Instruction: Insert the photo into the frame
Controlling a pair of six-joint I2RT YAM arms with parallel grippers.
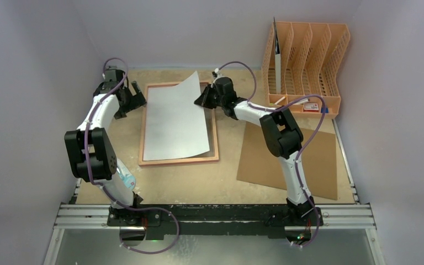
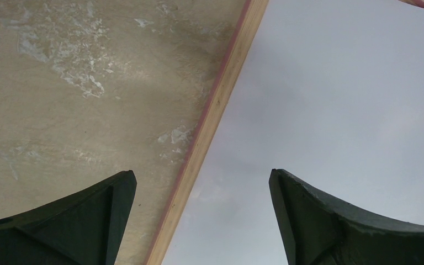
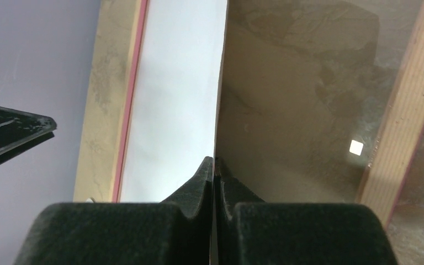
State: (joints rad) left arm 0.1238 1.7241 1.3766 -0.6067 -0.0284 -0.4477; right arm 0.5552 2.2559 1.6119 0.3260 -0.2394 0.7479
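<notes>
My right gripper [image 3: 214,165] is shut tight. It pinches the thin edge of the photo [image 1: 176,118] between its two fingers. The photo shows its plain white back. I cannot see the picture side.

The photo lies over the frame [image 1: 179,160]. The frame lies flat on the table [image 1: 199,182], on my left half. The near part of the photo rests down inside the frame. The far right part is lifted up where I hold it, and that far corner sticks out past the far side of the frame. Under the lifted part, my right wrist camera sees the clear pane [image 3: 298,110] and the table through it.

My left gripper [image 2: 201,182] is wide open and holds nothing. It sits at the far left side of the frame. One finger is over the bare table and the other finger is over the white paper. The pink and wood edge of the frame runs between them. The fingers do not touch anything.

A brown board [image 1: 320,160] lies flat on the right side of the table. An orange rack [image 1: 309,55] stands in the far right corner.
</notes>
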